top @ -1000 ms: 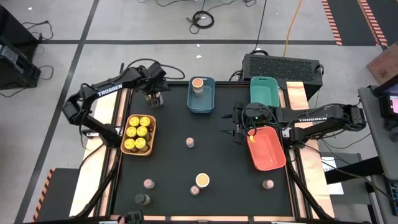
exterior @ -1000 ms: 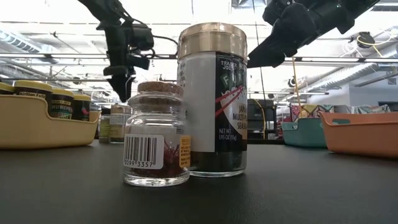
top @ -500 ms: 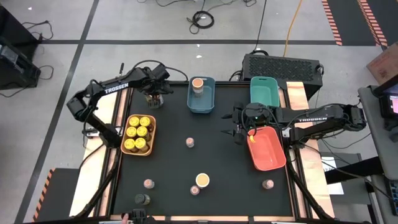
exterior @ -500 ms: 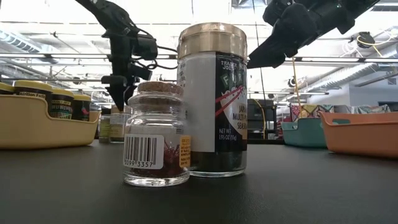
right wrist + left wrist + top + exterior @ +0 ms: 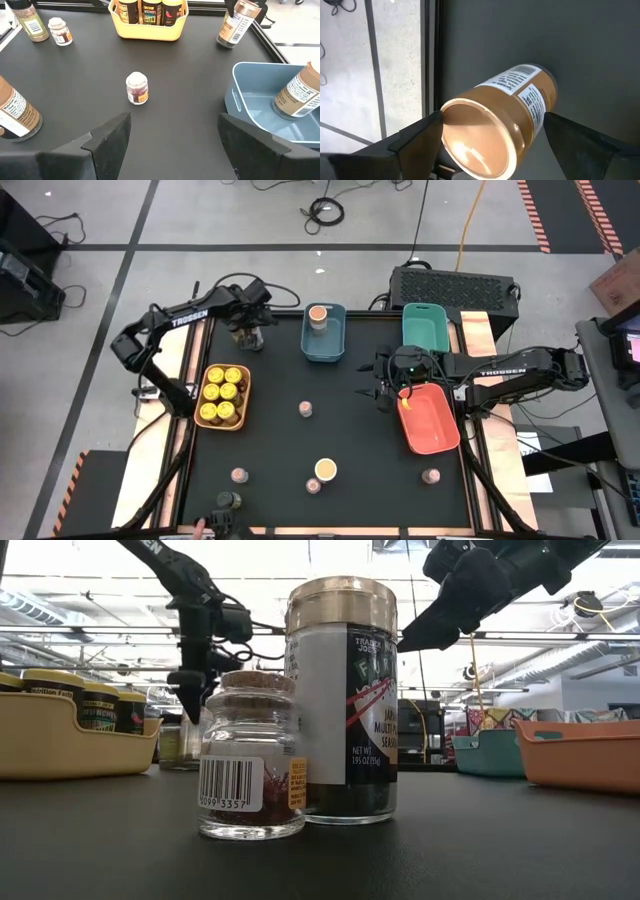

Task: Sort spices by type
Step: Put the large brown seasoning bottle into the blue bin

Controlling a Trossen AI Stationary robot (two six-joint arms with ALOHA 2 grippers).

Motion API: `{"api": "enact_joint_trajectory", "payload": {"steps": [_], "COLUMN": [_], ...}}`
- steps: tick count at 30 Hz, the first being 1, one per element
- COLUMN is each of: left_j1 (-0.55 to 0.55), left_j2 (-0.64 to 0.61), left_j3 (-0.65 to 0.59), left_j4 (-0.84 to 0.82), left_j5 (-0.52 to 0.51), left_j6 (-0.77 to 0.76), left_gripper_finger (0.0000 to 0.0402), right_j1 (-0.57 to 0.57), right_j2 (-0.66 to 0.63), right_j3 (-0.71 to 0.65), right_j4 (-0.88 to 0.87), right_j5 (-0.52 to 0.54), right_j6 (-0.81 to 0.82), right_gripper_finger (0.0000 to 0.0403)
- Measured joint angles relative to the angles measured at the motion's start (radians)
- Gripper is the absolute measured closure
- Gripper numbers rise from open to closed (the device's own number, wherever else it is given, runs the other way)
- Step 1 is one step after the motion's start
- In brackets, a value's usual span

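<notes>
Yellow bin (image 5: 204, 418), blue bin (image 5: 323, 348), teal bin (image 5: 428, 330), orange bin (image 5: 432, 420).

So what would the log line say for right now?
left gripper: open around tan-topped jar | right gripper: open, idle by orange bin

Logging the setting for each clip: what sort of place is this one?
Probably a robotics lab or workshop, not a kitchen: taped grey concrete floor with loose cables, exposed ceiling ducts, and a black equipment box behind the table.

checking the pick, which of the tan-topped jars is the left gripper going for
The tan-topped jar at the table's far left corner: the open left gripper straddles it. The others stand in the blue bin and near the front edge.
</notes>
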Motion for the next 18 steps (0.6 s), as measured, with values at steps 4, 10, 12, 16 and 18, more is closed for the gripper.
{"api": "enact_joint_trajectory", "payload": {"steps": [4, 10, 12, 16, 18], "left_j1": [-0.01, -0.017, -0.018, -0.018, -0.018], "left_j2": [-0.025, -0.045, -0.045, -0.045, -0.045], "left_j3": [-0.002, -0.003, -0.003, -0.003, -0.003], "left_j4": [-0.01, -0.016, -0.016, -0.012, -0.011], "left_j5": [0.015, 0.074, 0.072, 0.064, 0.062], "left_j6": [-0.001, -0.003, -0.003, -0.003, -0.002], "left_gripper_finger": [0.0059, 0.0059, 0.0059, 0.0059, 0.0059], "right_j1": [0.0, 0.0, 0.0, 0.0, 0.0], "right_j2": [0.0, 0.0, 0.0, 0.003, 0.003], "right_j3": [0.0, 0.0, 0.0, 0.0, 0.0], "right_j4": [0.0, 0.0, 0.0, 0.0, 0.0], "right_j5": [0.0, 0.0, 0.0, 0.0, 0.0], "right_j6": [-0.004, -0.004, -0.004, -0.004, -0.004], "right_gripper_finger": [0.011, 0.011, 0.011, 0.011, 0.011]}}
